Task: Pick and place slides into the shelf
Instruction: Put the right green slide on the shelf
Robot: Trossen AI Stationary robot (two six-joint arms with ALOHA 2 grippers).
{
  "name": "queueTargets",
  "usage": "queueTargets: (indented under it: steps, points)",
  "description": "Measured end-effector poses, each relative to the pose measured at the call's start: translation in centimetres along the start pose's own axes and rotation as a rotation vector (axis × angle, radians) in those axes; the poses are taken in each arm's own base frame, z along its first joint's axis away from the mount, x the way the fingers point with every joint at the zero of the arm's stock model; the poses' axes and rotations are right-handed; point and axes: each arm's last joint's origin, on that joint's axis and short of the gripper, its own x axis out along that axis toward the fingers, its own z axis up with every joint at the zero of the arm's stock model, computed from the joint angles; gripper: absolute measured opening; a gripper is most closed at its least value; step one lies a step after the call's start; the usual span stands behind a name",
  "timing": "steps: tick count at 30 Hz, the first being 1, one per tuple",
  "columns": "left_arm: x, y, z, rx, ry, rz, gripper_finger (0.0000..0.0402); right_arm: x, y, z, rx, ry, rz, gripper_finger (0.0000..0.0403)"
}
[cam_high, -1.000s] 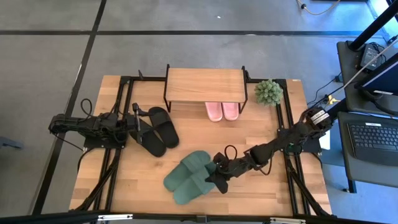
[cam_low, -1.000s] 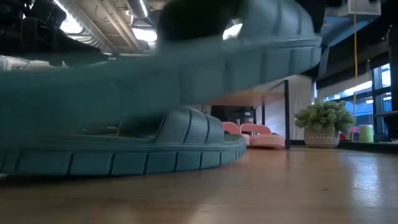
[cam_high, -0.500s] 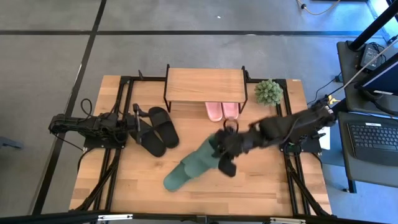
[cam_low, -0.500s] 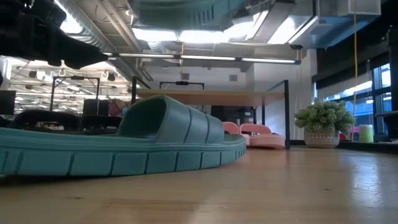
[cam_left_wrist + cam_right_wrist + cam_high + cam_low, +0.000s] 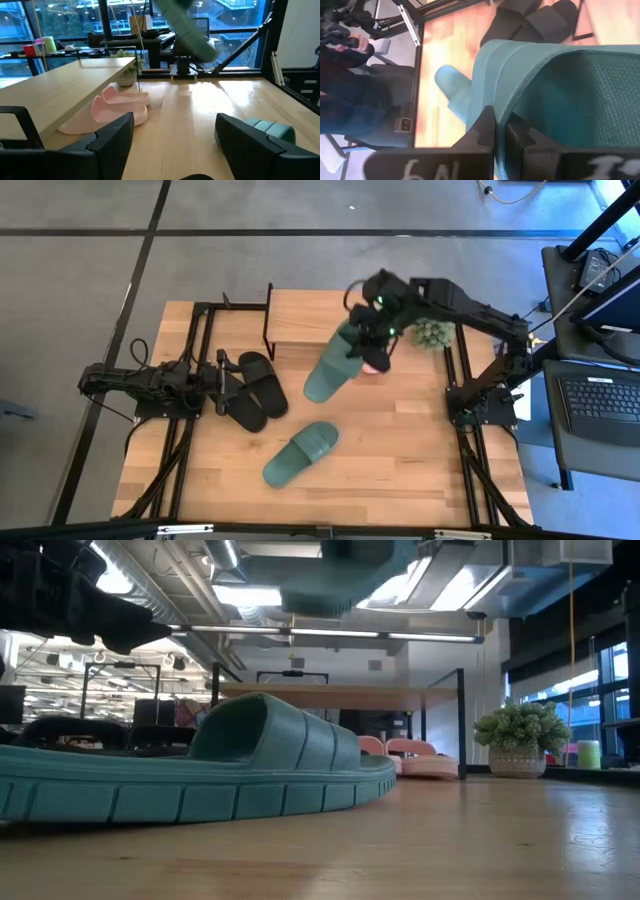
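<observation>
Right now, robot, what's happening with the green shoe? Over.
Right gripper shut on green slide, lifted by the shelf. Left gripper open beside black slides. Pink slides already under shelf.

We see a wooden table [image 5: 420, 460] carrying a low shelf [image 5: 300, 315] at its far edge. A pair of pink slides [image 5: 117, 107] lies on the table under the shelf, a small potted plant [image 5: 436, 330] beside it, two black slides [image 5: 255, 388] to the left, and one green slide [image 5: 302, 452] near the front.
</observation>
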Motion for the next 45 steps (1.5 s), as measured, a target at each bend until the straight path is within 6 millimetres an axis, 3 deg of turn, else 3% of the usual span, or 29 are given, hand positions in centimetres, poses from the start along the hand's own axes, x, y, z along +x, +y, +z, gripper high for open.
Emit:
queueTargets:
  steps: [4,13,21,30,35,45]
  points:
    - [0.0,0.0,0.0,0.001,0.001,0.000,0.0273,0.0,-2.9,-0.4,-0.012,0.009,0.035,0.0014]
    - [0.0,0.0,0.0,-0.005,0.001,0.004,0.0273,-2.3,-6.6,-0.7,-0.042,-0.040,0.092,0.0014]
    - [0.0,0.0,0.0,-0.011,0.001,0.005,0.0273,-5.4,-10.5,-1.6,-0.051,-0.138,0.168,0.0014]
    - [0.0,0.0,0.0,-0.089,0.000,0.008,0.0273,-9.2,-15.0,-2.7,-0.009,-0.248,0.026,0.0014]
    - [0.0,0.0,0.0,-0.122,0.000,0.008,0.0273,-9.4,-17.1,-3.2,0.000,-0.259,0.014,0.0014]
    - [0.0,0.0,0.0,-0.141,-0.001,0.014,0.0273,-7.6,-22.5,-5.6,0.072,-0.188,0.124,0.0014]
